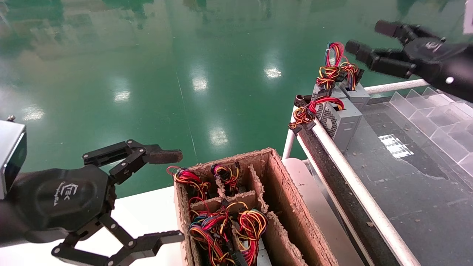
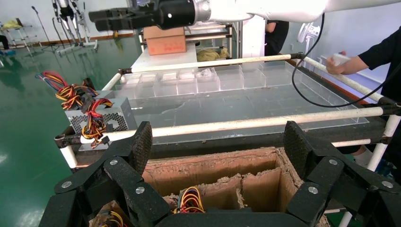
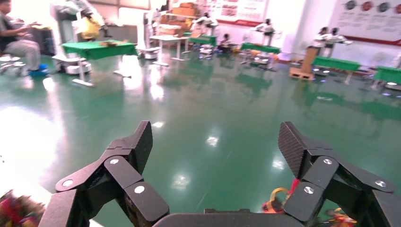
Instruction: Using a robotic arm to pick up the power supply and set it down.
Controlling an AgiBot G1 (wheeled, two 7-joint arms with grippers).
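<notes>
Three grey power supplies [image 1: 342, 123] [image 1: 356, 94] with red, yellow and black wires stand at the near corner of the dark table [image 1: 406, 177]. One power supply [image 2: 116, 116] also shows in the left wrist view. My right gripper [image 1: 366, 36] hangs open in the air just right of and above their wires, holding nothing. In the right wrist view this right gripper [image 3: 215, 146] looks out over green floor, with wires [image 3: 276, 203] at the edge. My left gripper [image 1: 172, 195] [image 2: 220, 146] is open beside the brown cardboard box [image 1: 281, 192] [image 2: 213, 170], empty.
The cardboard box has dividers, and its cells hold more wire bundles [image 1: 221, 221]. A white rail [image 1: 354, 184] edges the table. Clear plastic dividers [image 1: 436, 111] lie along its far side. A person [image 2: 373, 56] stands at the table's far end.
</notes>
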